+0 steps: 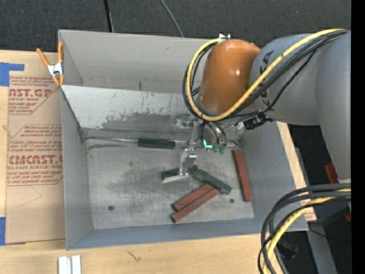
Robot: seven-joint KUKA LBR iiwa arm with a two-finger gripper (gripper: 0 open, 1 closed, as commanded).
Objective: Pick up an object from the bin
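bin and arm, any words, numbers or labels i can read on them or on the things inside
Bin: no text on its walls or floor.
Brown bars, green bar, green-handled tool: no text.
Arm: dark lettering beside the orange cover, crossed by cables, too hidden to read.
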